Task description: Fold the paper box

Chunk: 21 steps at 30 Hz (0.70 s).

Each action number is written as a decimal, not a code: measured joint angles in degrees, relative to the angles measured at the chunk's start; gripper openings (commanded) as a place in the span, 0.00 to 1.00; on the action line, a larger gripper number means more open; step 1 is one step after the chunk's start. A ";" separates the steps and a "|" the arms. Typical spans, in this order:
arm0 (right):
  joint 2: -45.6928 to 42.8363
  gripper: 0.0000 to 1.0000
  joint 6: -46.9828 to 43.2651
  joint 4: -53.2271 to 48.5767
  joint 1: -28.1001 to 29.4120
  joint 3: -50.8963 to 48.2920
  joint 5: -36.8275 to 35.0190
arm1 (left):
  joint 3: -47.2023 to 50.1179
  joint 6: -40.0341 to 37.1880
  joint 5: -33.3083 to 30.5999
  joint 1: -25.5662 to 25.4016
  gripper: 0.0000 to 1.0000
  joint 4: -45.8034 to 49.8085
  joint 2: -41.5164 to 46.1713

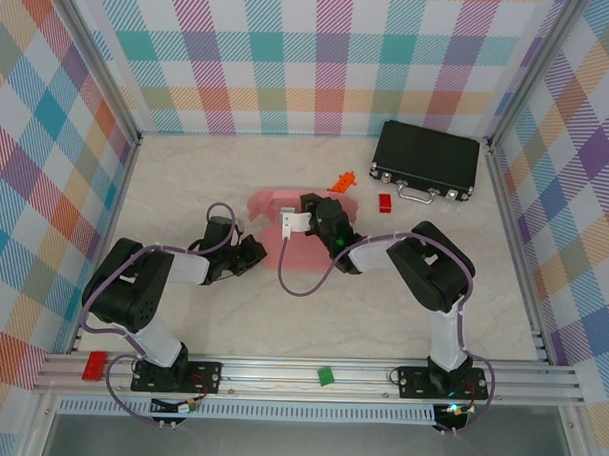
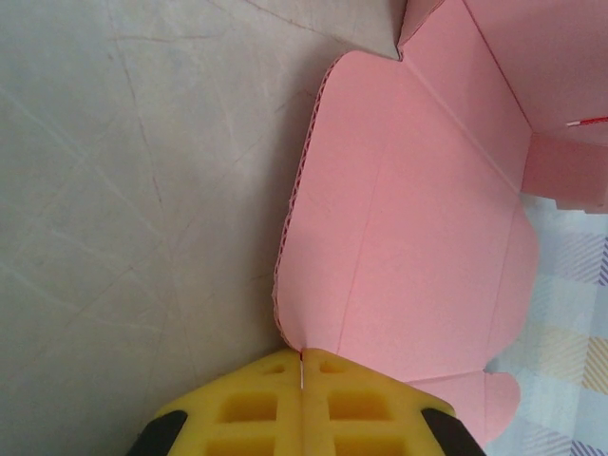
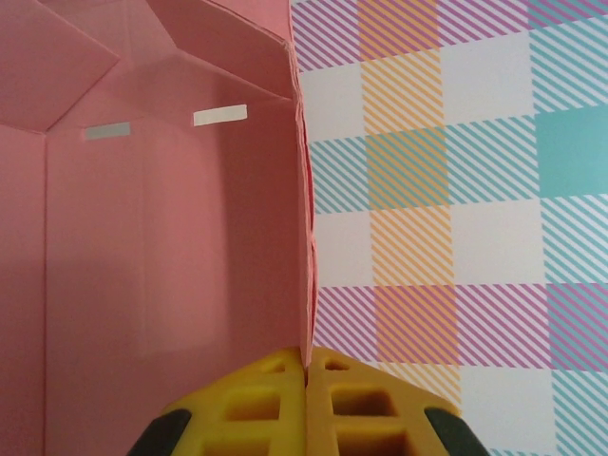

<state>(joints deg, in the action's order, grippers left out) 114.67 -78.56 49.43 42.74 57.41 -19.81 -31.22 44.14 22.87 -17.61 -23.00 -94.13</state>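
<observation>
Paper box of plain light-pink thin card [image 1: 270, 203] sits partly folded near the middle of the top view, between the tips of the two arms.

Nearest, along the bottom of that frame, a metal rail [image 1: 280, 367] carries a red block [image 1: 95, 365] at lower left and a small green block [image 1: 325, 375] near centre. Above the rail, on the pale marbled desk [image 1: 482, 294], the left fingers [image 1: 259, 252] meet the box's left edge and the right fingers [image 1: 307, 206] its upper middle.

At the bottom centre of the left wrist view, the yellow left fingers [image 2: 275, 380] are clenched on the box's edge, with a rounded flap [image 2: 408, 237] spreading up and to the right.

At the bottom centre of the right wrist view, the yellow right fingers [image 3: 275, 380] grip the edge of an upright box wall [image 3: 171, 237], with a checked wall [image 3: 456, 190] on the right.

Farther back in the top view, an orange toy [image 1: 343, 179] lies just past the box's upper right, with a smaller red piece [image 1: 384, 202] to its right. A black rectangular case with a handle [image 1: 427, 160] lies at upper right.
</observation>
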 measured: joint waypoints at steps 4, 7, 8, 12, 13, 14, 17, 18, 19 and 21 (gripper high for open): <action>0.94 0.06 -1.29 2.67 0.04 -0.39 -0.66 | -0.13 -0.42 0.15 -0.04 0.15 0.20 0.20; 1.25 0.06 -2.08 4.31 0.09 -0.46 -0.79 | -0.42 -1.84 0.00 -0.48 0.25 1.27 1.27; 1.27 0.06 -2.23 4.72 0.11 -0.46 -0.79 | -0.46 -2.45 -0.35 -0.55 0.28 1.99 1.97; 1.42 0.06 -3.08 5.88 0.09 -0.46 -0.79 | -0.44 -5.16 -2.36 -0.59 0.42 6.08 7.82; 1.55 0.06 -3.23 6.21 0.11 -0.46 -0.79 | -0.44 -5.97 -3.13 -0.59 0.45 7.08 9.90; 1.64 0.06 -3.34 6.32 0.11 -0.46 -0.81 | -0.46 -6.73 -4.02 -0.59 0.47 8.20 11.93; 1.92 0.06 -3.39 6.69 0.09 -0.46 -0.81 | -0.57 -9.16 -7.39 -0.52 0.53 12.22 17.97; 1.97 0.06 -3.39 6.75 0.11 -0.46 -0.79 | -0.81 -9.92 -8.81 -0.39 0.55 13.77 19.82; 1.99 0.06 -3.39 6.95 0.11 -0.46 -0.79 | -1.27 -10.64 -10.34 -0.07 0.56 15.41 21.33; 2.01 0.06 -3.39 7.19 0.11 -0.46 -0.81 | -2.60 -11.58 -12.83 0.76 0.56 18.29 23.02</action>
<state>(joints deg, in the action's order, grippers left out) 116.68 -81.95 56.62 42.85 56.95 -20.62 -33.82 32.56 10.04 -16.84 -4.71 -71.11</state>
